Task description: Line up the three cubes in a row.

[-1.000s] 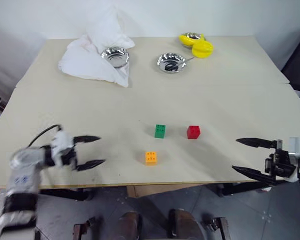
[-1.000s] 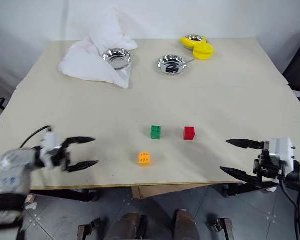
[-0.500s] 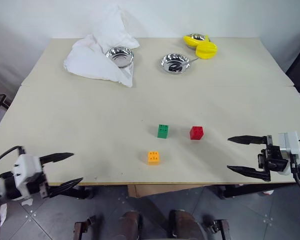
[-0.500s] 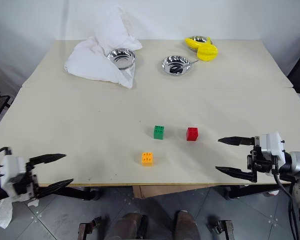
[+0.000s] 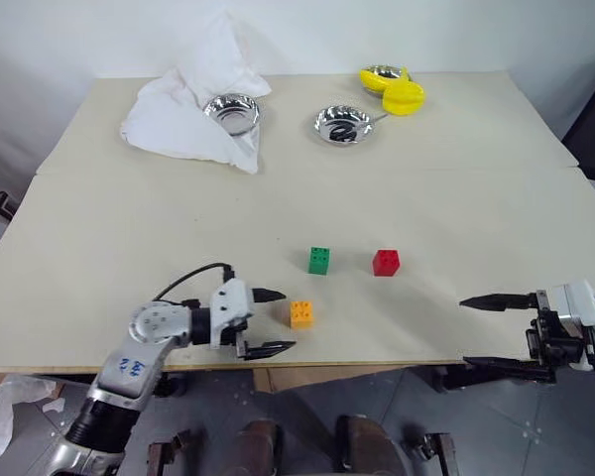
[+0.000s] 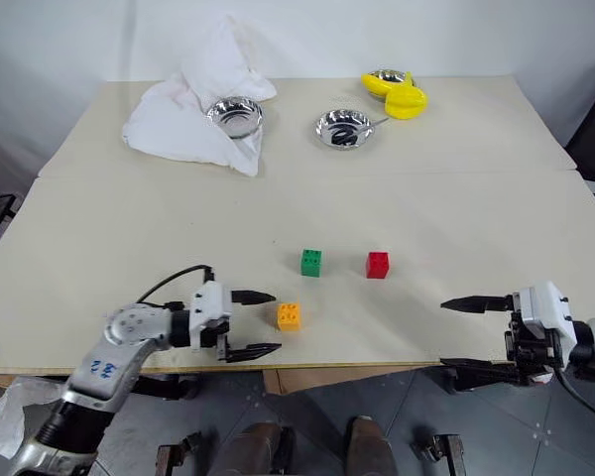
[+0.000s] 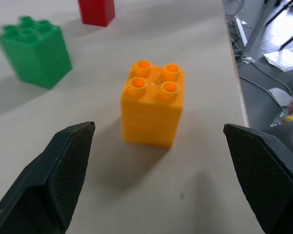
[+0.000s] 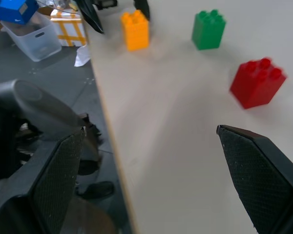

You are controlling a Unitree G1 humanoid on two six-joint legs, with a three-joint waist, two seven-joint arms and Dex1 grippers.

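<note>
Three studded cubes stand near the table's front middle: a green one (image 5: 319, 260), a red one (image 5: 385, 263) to its right, and an orange-yellow one (image 5: 301, 313) nearer the front edge. My left gripper (image 5: 278, 321) is open just left of the orange-yellow cube (image 7: 153, 109), which stands ahead of its spread fingertips (image 7: 68, 161), untouched. My right gripper (image 5: 476, 333) is open at the table's front right edge, empty, pointing left toward the red cube (image 8: 256, 83).
At the back lie a white cloth (image 5: 188, 109) with a steel bowl (image 5: 230, 111) on it, a second steel bowl (image 5: 342, 123), and yellow lemon-shaped objects (image 5: 401, 94) by a third bowl. The table's front edge (image 5: 377, 363) runs just below both grippers.
My left gripper has swung right from the table's front left corner to just beside the orange-yellow cube. The right gripper has stayed about where it was. The cubes have not moved.
</note>
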